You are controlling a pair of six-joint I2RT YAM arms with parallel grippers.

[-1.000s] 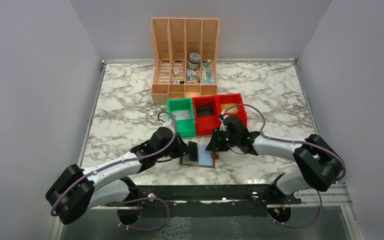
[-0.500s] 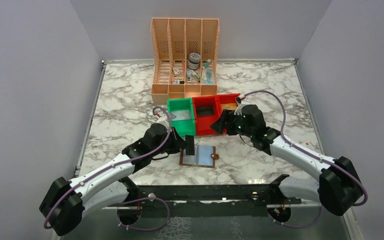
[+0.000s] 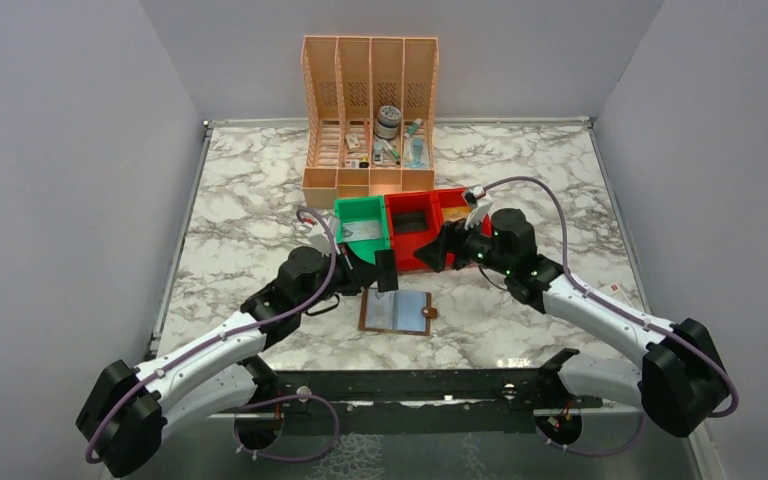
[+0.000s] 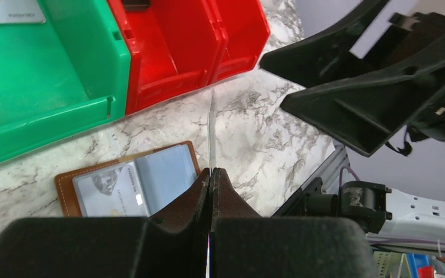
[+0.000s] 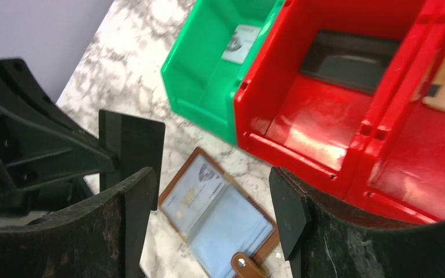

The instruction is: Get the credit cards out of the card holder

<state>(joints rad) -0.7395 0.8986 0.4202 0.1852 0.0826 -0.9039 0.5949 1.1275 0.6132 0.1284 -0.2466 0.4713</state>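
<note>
One card (image 3: 387,271): pinched upright by the left gripper (image 3: 378,272), near the green bin (image 3: 343,222).
Right gripper (image 5: 214,185): jaws spread apart, nothing held.
Card holder (image 3: 397,312): laid open on the table (image 3: 260,200), pale cards (image 4: 107,188) kept inside.

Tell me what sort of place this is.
Likely a robotics test booth, not an office: a left arm and right arm mounted at a marble-look table, plain walls boxing it in, and staged props like a file organiser and plastic bins.
</note>
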